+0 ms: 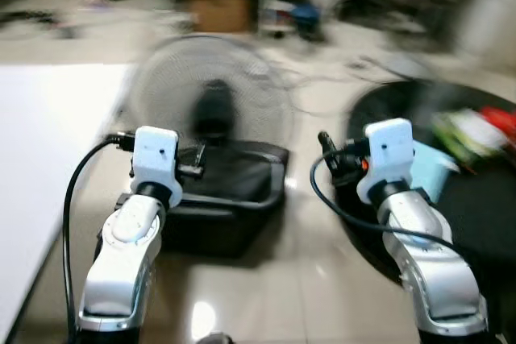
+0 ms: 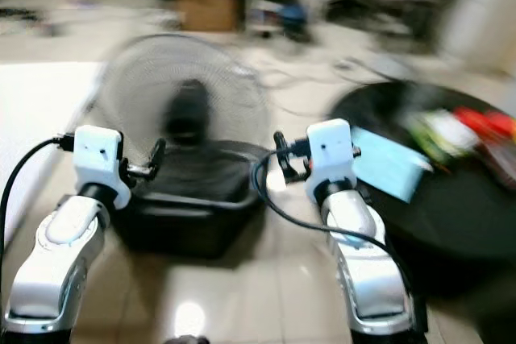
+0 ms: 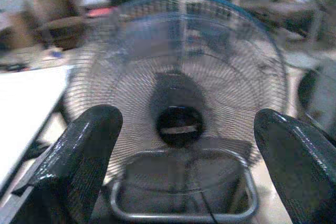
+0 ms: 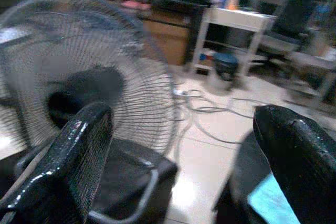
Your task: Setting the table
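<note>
Both silver arms reach forward over a glossy beige tiled floor [image 1: 266, 288], the scene smeared by motion blur; the left gripper [image 3: 181, 161] and the right gripper [image 4: 184, 156] each hold their jaws spread wide with nothing between them. Straight ahead stands a round wire-caged floor fan [image 1: 211, 94] with a dark hub, set behind a black rectangular plastic tub [image 1: 230, 199] on the floor; a white flat-topped desk [image 1: 48, 159] runs along the robot's left. To its right sits a round black desk [image 2: 451, 199] carrying the table things: a light blue flat sheet [image 2: 387, 163] near its left edge, and beyond it blurred green, white and red packets [image 2: 463, 130] too indistinct to identify. Grey cables [image 4: 202, 111] trail across the floor further back.
</note>
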{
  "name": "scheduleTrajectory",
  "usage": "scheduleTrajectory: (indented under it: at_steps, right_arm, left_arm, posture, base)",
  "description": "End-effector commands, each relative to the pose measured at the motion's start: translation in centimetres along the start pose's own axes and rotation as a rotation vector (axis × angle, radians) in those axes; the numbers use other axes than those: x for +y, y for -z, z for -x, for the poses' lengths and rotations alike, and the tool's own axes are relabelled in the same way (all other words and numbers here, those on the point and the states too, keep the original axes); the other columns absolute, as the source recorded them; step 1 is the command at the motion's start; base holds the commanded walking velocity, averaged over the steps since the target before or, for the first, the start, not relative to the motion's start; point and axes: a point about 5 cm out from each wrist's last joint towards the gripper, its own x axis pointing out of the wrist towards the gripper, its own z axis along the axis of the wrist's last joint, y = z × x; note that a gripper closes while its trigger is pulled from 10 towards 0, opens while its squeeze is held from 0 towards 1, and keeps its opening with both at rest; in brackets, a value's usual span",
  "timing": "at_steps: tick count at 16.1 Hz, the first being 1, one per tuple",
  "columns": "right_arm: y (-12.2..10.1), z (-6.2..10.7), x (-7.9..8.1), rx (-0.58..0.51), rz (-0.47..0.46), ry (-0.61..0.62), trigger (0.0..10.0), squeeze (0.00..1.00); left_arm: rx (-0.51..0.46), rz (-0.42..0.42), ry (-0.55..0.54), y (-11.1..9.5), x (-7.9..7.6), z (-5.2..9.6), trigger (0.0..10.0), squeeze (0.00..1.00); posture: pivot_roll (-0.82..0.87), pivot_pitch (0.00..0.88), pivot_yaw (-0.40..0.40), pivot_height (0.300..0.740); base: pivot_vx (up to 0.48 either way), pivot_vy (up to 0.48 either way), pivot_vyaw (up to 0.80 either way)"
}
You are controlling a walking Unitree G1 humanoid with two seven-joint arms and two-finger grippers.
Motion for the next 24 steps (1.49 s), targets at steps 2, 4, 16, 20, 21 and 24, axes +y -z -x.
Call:
scheduleTrajectory:
  at_steps: [2,4,16,20,21,24]
  right_arm:
    - [1.2,0.7,1.1,0.057,-0.03,-0.107,10.0,0.0]
    - [1.6,1.1,0.8,0.077,-0.051,-0.102,10.0,0.0]
    - [1.0,2.3,-0.5,0.033,-0.101,-0.07,10.0,1.0]
    - [0.9,2.4,-0.4,0.02,-0.122,-0.077,10.0,1.0]
    - [0.8,2.4,-0.2,0.015,-0.125,-0.088,10.0,1.0]
    - [0.9,2.5,0.2,0.016,-0.131,-0.121,10.0,1.0]
  left_arm:
    - [0.03,-0.038,-0.029,0.2,0.4,0.4,10.0,0.0]
    - [-0.04,-0.061,-0.021,-0.9,0.2,0.1,10.0,0.0]
    - [-0.009,-0.04,-0.012,-0.7,1.3,0.3,10.0,0.0]
    - [-0.04,-0.079,0.002,-0.6,0.8,0.7,10.0,0.0]
    - [-0.035,-0.072,0.012,-0.5,0.7,0.8,10.0,0.0]
    - [-0.023,-0.082,0.028,0.0,0.1,1.2,10.0,0.0]
  posture:
    - [-0.07,0.0,0.016,0.74]
    - [-0.08,0.0,0.024,0.74]
    - [-0.08,0.0,0.038,0.74]
    - [-0.08,0.0,0.035,0.74]
    - [-0.08,0.0,0.035,0.74]
    - [-0.08,0.0,0.029,0.74]
  base:
    - [0.0,0.0,0.8]
    - [0.0,0.0,0.8]
    - [0.0,0.0,0.8]
    - [0.0,0.0,0.8]
    - [0.0,0.0,0.8]
    - [0.0,0.219,0.8]
